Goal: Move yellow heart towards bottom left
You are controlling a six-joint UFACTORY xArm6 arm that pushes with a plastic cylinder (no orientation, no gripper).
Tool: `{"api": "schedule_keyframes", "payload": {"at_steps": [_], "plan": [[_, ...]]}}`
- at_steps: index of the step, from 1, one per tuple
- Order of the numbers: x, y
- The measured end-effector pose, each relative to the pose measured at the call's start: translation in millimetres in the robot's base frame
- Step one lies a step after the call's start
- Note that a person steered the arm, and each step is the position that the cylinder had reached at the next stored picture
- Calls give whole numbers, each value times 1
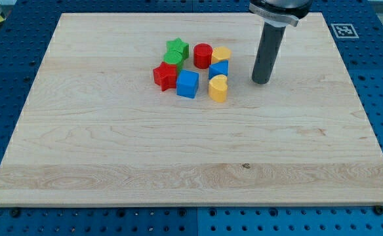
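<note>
My dark rod stands upright, my tip on the wooden counter, just right of the yellow heart block at cluster's bottom right, not touching; no pincer fitted.

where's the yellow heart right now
The yellow heart sits at the lower right edge of the block cluster in the upper middle of the board, just below a small blue block and right of the blue cube; my tip is to its right, apart.

No readable text anywhere; only a black-and-white square marker just right of the board's top-right corner.
</note>
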State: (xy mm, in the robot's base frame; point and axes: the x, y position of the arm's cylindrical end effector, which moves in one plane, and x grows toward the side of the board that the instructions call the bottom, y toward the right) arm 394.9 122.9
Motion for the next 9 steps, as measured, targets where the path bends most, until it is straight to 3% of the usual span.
{"api": "schedule_keyframes", "payload": {"at_steps": [1, 5, 8, 9], "plan": [[4, -36], [29, -88], [14, -81], [29, -99]]}}
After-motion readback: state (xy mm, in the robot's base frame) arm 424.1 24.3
